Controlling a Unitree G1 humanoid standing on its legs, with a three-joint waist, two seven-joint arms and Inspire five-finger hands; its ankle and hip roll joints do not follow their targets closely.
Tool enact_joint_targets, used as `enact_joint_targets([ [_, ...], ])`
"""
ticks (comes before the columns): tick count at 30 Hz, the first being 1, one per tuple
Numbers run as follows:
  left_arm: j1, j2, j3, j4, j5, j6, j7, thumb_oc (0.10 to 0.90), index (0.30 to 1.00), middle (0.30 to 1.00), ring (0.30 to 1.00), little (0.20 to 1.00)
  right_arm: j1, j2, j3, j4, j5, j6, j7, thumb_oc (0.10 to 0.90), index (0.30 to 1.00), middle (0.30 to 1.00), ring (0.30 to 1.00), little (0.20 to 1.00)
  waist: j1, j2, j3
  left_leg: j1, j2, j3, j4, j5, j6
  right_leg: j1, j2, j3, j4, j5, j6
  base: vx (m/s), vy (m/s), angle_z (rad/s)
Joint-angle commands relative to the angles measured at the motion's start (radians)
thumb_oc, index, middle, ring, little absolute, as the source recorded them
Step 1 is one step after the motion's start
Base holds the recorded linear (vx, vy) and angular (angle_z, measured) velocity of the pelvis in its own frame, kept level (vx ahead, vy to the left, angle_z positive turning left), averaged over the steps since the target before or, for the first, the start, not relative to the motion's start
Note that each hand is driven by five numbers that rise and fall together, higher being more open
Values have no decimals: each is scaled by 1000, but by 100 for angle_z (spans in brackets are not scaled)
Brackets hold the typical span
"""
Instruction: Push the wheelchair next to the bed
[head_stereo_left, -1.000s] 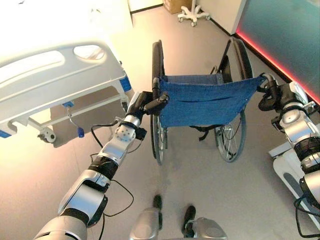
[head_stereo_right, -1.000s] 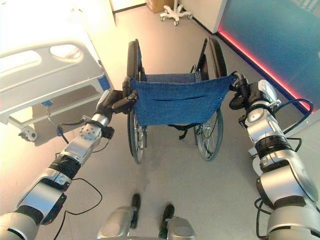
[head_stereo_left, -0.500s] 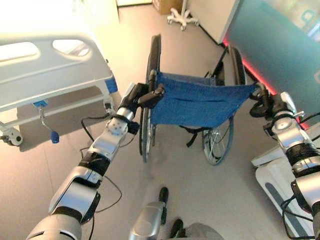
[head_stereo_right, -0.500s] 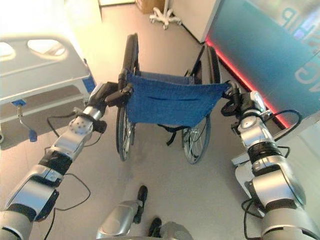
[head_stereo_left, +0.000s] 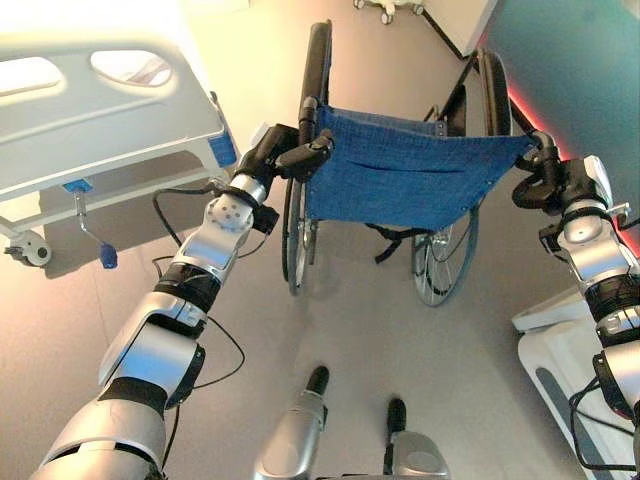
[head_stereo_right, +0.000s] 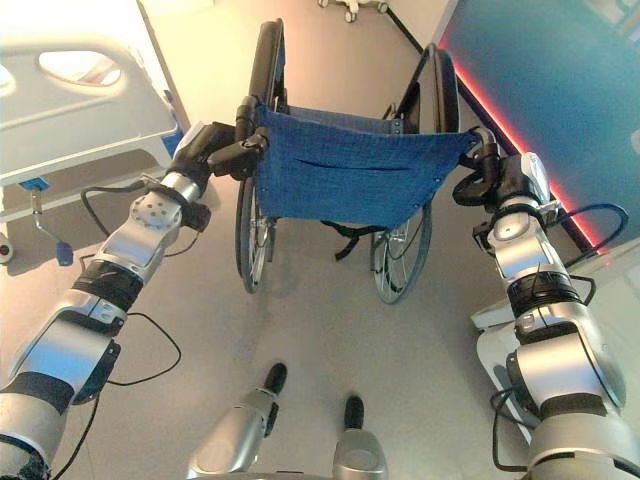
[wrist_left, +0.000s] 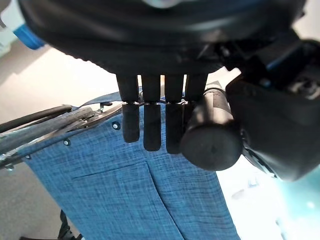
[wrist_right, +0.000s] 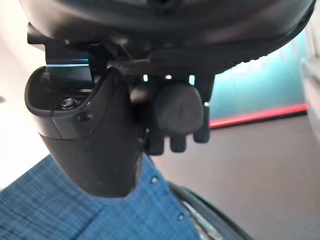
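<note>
The wheelchair (head_stereo_left: 400, 170) has a blue cloth backrest and black wheels and stands straight ahead with its back toward me. My left hand (head_stereo_left: 275, 150) is shut on its left push handle (wrist_left: 210, 135), fingers (wrist_left: 150, 125) curled over the grip. My right hand (head_stereo_left: 545, 180) is shut on the right push handle (wrist_right: 177, 112). The white bed (head_stereo_left: 100, 120) lies to the left, its footboard corner close to the wheelchair's left wheel (head_stereo_left: 295, 225).
A teal wall panel with a red glowing strip (head_stereo_left: 585, 70) runs along the right. A white equipment base (head_stereo_left: 560, 360) sits on the floor at lower right. Under the bed hang a blue-tipped crank (head_stereo_left: 105, 255) and a caster (head_stereo_left: 30, 250). Open floor lies beyond the wheelchair.
The whole view has shifted as I step. Both hands stay shut on the handles, and the wheelchair stays in front of me beside the bed's footboard.
</note>
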Motion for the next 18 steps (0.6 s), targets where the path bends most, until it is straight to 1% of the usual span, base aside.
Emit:
enact_joint_targets([
  [1,107,128,-162,-61,192,-56,2,400,300,300,300,300,-172,41,190,-230,-26,-201,58,400,300,300,300,300,64,-104,-37,9,120,9,108,-196,-35,-146,-107,99,-109,118,60,123,-688,33],
  [2,110,131,-162,-65,191,-52,7,400,300,300,300,300,-179,39,190,-228,-21,-205,63,400,300,300,300,300,66,-106,-36,1,139,14,117,-191,-38,-156,-110,72,-87,106,61,146,-675,61],
  [3,123,132,-156,-72,172,-38,22,400,300,300,300,300,-192,38,192,-228,-8,-209,76,400,300,300,300,300,69,-107,-35,-2,179,29,124,-175,-48,-167,-118,18,-59,88,59,192,-565,64],
  [4,152,122,-145,-88,144,-20,33,400,300,300,300,300,-202,38,198,-236,-8,-201,91,400,300,300,300,300,67,-98,-37,14,217,43,102,-138,-59,-171,-101,-17,-20,52,38,204,-501,63],
  [5,165,113,-140,-96,134,-13,37,400,300,300,300,300,-206,38,200,-238,-14,-199,97,400,300,300,300,300,65,-94,-37,17,227,50,96,-120,-63,-171,-94,-28,-7,39,27,210,-395,68],
  [6,193,91,-131,-111,132,-1,45,400,300,300,300,300,-207,36,205,-245,-30,-197,107,400,300,300,300,300,63,-84,-35,17,242,66,87,-80,-73,-166,-85,-54,5,22,5,186,-292,57],
  [7,218,70,-123,-126,144,1,47,400,300,300,300,300,-204,28,208,-257,-45,-192,120,400,300,300,300,300,59,-72,-32,19,251,86,73,-40,-74,-152,-76,-72,4,6,-16,236,-356,58],
  [8,236,46,-119,-133,160,-1,49,400,300,300,300,300,-203,20,210,-254,-68,-201,140,400,300,300,300,300,48,-52,-28,31,261,109,44,0,-73,-133,-55,-81,2,-13,-37,219,-289,44],
  [10,250,16,-123,-127,159,-11,47,400,300,300,300,300,-191,22,206,-226,-107,-228,149,400,300,300,300,300,31,-25,-34,59,276,152,-4,39,-74,-108,-31,-102,-2,-35,-55,186,-242,63],
  [11,253,7,-124,-123,149,-14,43,400,300,300,300,300,-185,24,205,-217,-117,-237,150,400,300,300,300,300,24,-17,-36,75,282,170,-24,50,-76,-96,-26,-112,-5,-41,-60,197,-236,68],
  [12,253,-24,-123,-109,131,-13,38,400,300,300,300,300,-182,27,198,-193,-136,-252,162,400,300,300,300,300,7,-5,-40,107,294,217,-35,66,-83,-70,-16,-130,-11,-56,-74,145,-176,70],
  [13,252,-28,-123,-107,128,-13,38,400,300,300,300,300,-182,27,197,-189,-138,-254,163,400,300,300,300,300,4,-4,-44,107,293,220,-37,69,-83,-70,-16,-133,-15,-54,-75,170,-208,79],
  [14,247,-49,-125,-89,114,-15,35,400,300,300,300,300,-181,34,198,-159,-151,-277,166,400,300,300,300,300,-2,1,-51,121,272,226,-42,58,-84,-55,-6,-138,-23,-63,-81,202,-223,68],
  [15,247,-63,-124,-75,104,-13,30,400,300,300,300,300,-184,47,204,-137,-166,-292,171,400,300,300,300,300,5,4,-57,138,207,200,-52,17,-75,-34,10,-126,-34,-68,-82,254,-274,74],
  [16,247,-70,-124,-69,100,-13,29,400,300,300,300,300,-187,57,208,-126,-171,-299,169,400,300,300,300,300,8,5,-64,141,172,187,-61,4,-69,-27,21,-121,-44,-65,-83,314,-301,48],
  [17,254,-83,-121,-57,95,-16,18,400,300,300,300,300,-180,74,210,-114,-182,-307,164,400,300,300,300,300,16,7,-72,146,109,175,-71,-15,-55,-11,49,-118,-60,-66,-90,220,-209,27],
  [18,255,-84,-121,-56,95,-15,16,400,300,300,300,300,-178,76,211,-115,-180,-307,164,400,300,300,300,300,18,8,-71,147,94,174,-75,-17,-51,-5,57,-116,-62,-67,-92,275,-248,4],
])
